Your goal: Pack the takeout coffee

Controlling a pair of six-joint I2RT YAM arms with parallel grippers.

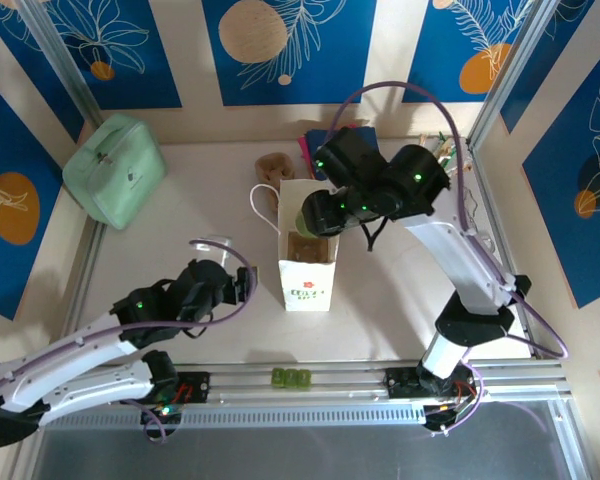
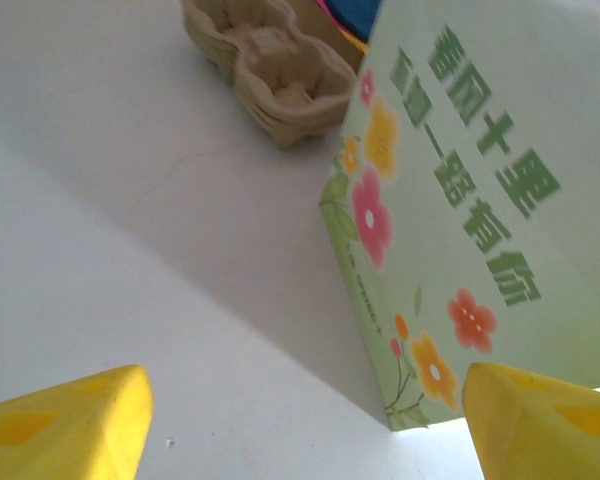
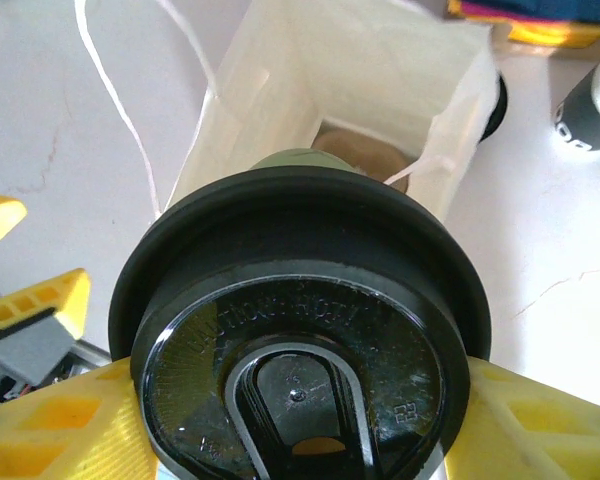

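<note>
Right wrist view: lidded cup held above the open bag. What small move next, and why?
Probably lower the right gripper straight down: it clamps the lidded coffee cup over the open paper bag, with the brown cup carrier visible inside.

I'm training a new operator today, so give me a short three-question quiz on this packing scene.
1. True or false: the right hand holds the lidded coffee cup over the open paper bag.
2. What lies beyond the bag? A) kettle B) cardboard cup carrier C) plate
3. Fill in: the left hand is ____ (open or shut).
Key: 1 true; 2 B; 3 open.
</note>
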